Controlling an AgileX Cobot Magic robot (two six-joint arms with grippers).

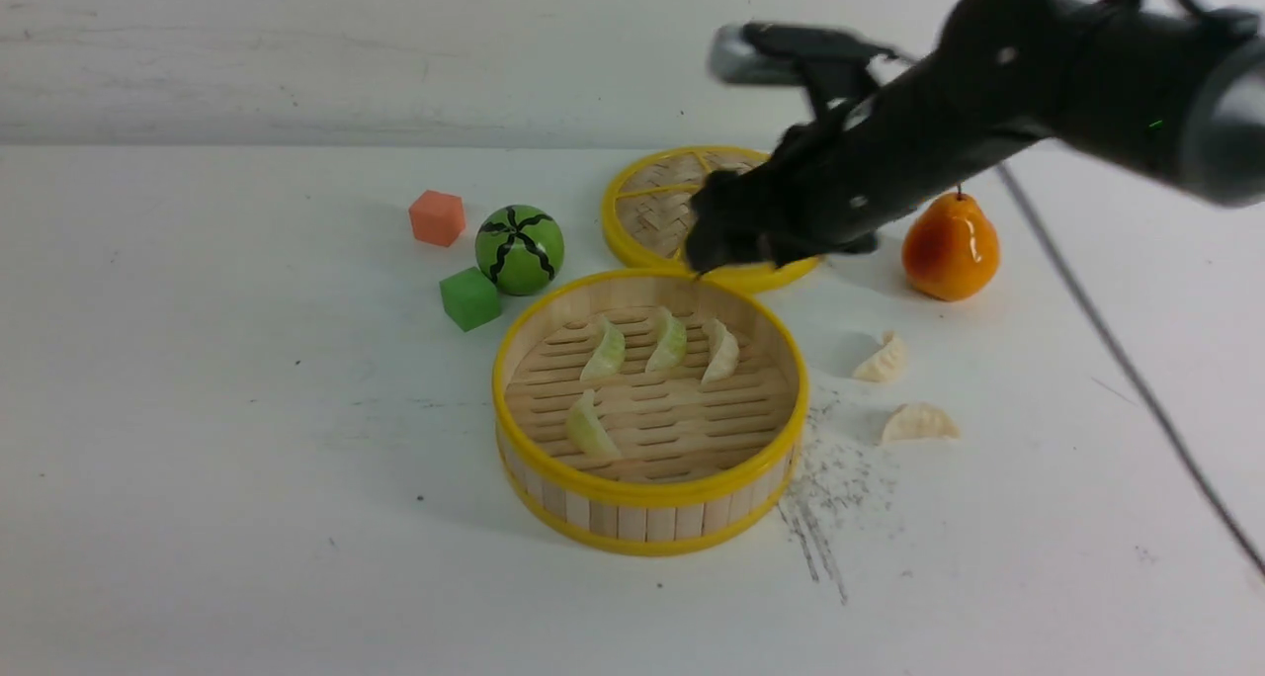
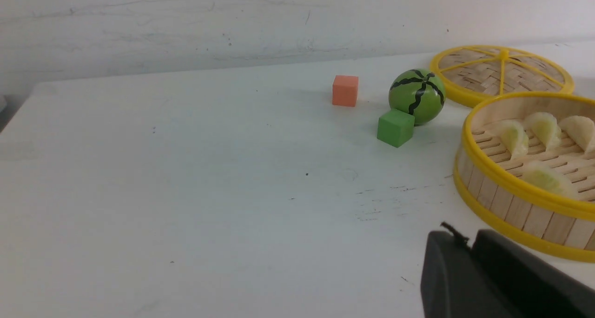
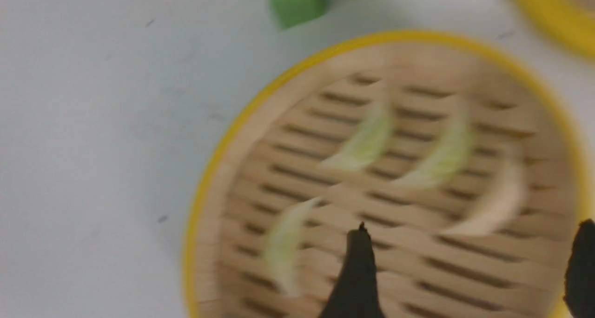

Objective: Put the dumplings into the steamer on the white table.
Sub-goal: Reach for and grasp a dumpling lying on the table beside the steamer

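The steamer (image 1: 647, 523) stands mid-table on the white table (image 1: 247, 459). On its slatted floor lie three pale green dumplings (image 1: 604, 351) (image 1: 669, 341) (image 1: 590, 426) and one cream one (image 1: 721, 351). Two cream dumplings (image 1: 882, 360) (image 1: 919, 423) lie on the table right of it. My right gripper (image 1: 726, 256) hovers over the steamer's far rim, open and empty. In the blurred right wrist view it (image 3: 469, 243) is spread above the steamer (image 3: 223, 169) floor, near the cream dumpling (image 3: 499, 202). My left gripper (image 2: 467, 243) is nearly shut, low beside the steamer (image 2: 511, 206).
A flat woven lid (image 1: 652, 211) lies behind the steamer, partly under my right arm. An orange pear (image 1: 951, 246) stands at the right. A watermelon ball (image 1: 520, 249), green cube (image 1: 470, 298) and orange cube (image 1: 437, 217) sit left of the lid. A cable (image 1: 1117, 350) crosses the right side.
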